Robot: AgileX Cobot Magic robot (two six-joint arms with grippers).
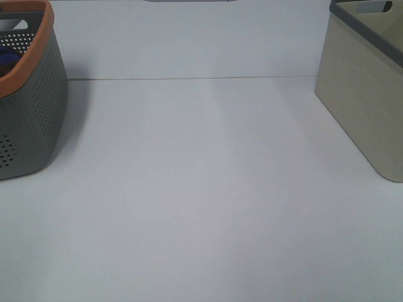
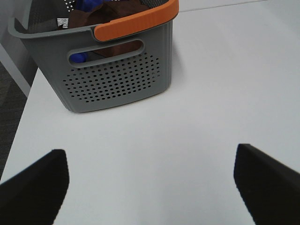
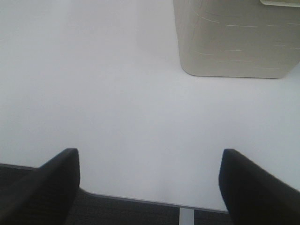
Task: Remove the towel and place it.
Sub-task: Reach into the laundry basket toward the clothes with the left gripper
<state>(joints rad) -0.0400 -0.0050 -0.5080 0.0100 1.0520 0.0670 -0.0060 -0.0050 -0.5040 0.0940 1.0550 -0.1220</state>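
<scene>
At the far left of the bench [image 1: 201, 189] stands a grey basket [image 2: 117, 79] with a perforated wall and an orange rim [image 2: 136, 21]. The towel [image 2: 117, 14] lies crumpled inside it, its white tag [image 2: 62, 21] showing near one wall and a blue item [image 2: 86, 4] tucked beside it. It has not been lifted out yet, so the task looks to be at its very start. The left hand [image 2: 150, 183] hangs released over bare bench, short of the basket and facing its slotted side. Its fingers are spread wide and grasp nothing, which seems a ready stance for reaching in over the rim. The middle of the bench is bare, probably the spot meant for laying the towel. The right hand [image 3: 150, 187] is likewise released and empty, over the near edge of the bench and well apart from the beige bin [image 3: 234, 42] at the far right. The high camera shows neither hand. By count there are two containers, one towel, one blue item and two hands, each with two dark fingers.
</scene>
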